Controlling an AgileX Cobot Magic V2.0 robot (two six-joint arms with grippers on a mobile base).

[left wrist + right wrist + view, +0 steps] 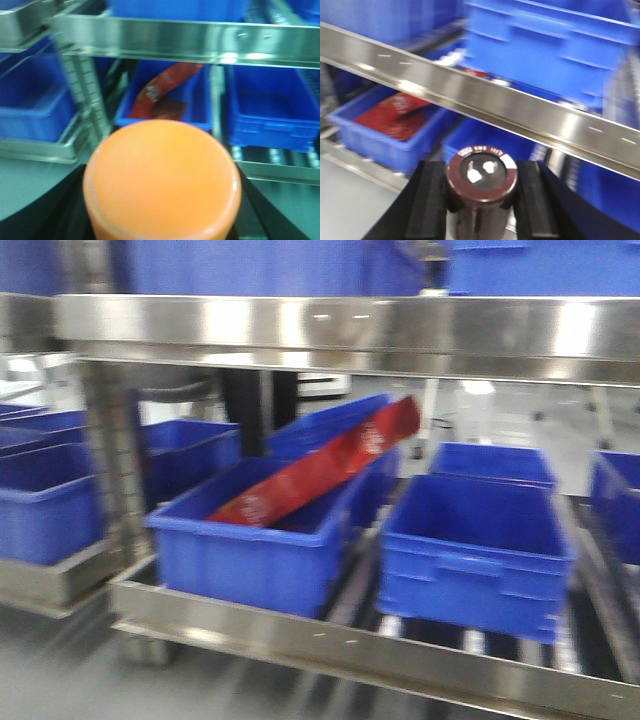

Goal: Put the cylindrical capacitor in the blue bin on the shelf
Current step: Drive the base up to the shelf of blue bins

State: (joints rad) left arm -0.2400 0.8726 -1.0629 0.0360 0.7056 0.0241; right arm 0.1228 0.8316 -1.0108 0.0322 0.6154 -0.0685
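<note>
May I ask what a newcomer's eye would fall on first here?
The orange cylindrical capacitor fills the left wrist view, gripped in the left end effector. A long red package leans out of a blue bin on the steel shelf, left of centre. The right end effector grips a dark brown can with two white terminals.

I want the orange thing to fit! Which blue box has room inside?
The right blue bin looks bare inside, bordered only by its own walls. The middle blue bin beside it is crowded: a long red packet leans across it. The shelf rail hangs above both.
</note>
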